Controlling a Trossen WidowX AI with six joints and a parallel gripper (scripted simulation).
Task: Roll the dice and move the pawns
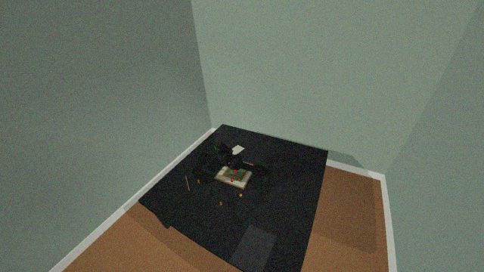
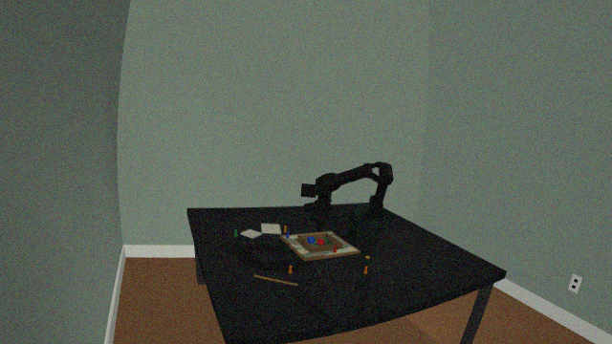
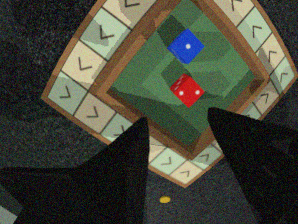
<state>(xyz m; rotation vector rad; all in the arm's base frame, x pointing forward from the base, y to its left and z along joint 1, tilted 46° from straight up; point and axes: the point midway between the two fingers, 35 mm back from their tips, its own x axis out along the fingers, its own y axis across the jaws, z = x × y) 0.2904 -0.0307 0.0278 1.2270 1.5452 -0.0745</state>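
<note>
1. Top: the red pawn (image 1: pixel 231 180) (image 2: pixel 335 248) stands on the near border of the tray (image 1: pixel 245 186) (image 2: pixel 306 258) (image 3: pixel 112 144).
2. Exterior: the blue pawn (image 2: pixel 288 234) is at the tray's left corner.
3. Wrist: blue die (image 2: pixel 311 240) (image 3: pixel 186 46) and red die (image 1: pixel 235 171) (image 2: pixel 320 242) (image 3: pixel 187 91) inside the tray; end effector (image 3: pixel 177 117) partly open, empty.

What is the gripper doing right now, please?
Gripper: partly open, holding nothing, above the tray.

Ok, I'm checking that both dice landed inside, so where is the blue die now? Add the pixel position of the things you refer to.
In the wrist view, the blue die (image 2: pixel 311 240) (image 3: pixel 186 46) lies in the green-floored tray (image 2: pixel 306 236) (image 3: pixel 125 65), just above the red die (image 2: pixel 320 242) (image 3: pixel 188 91).
</note>
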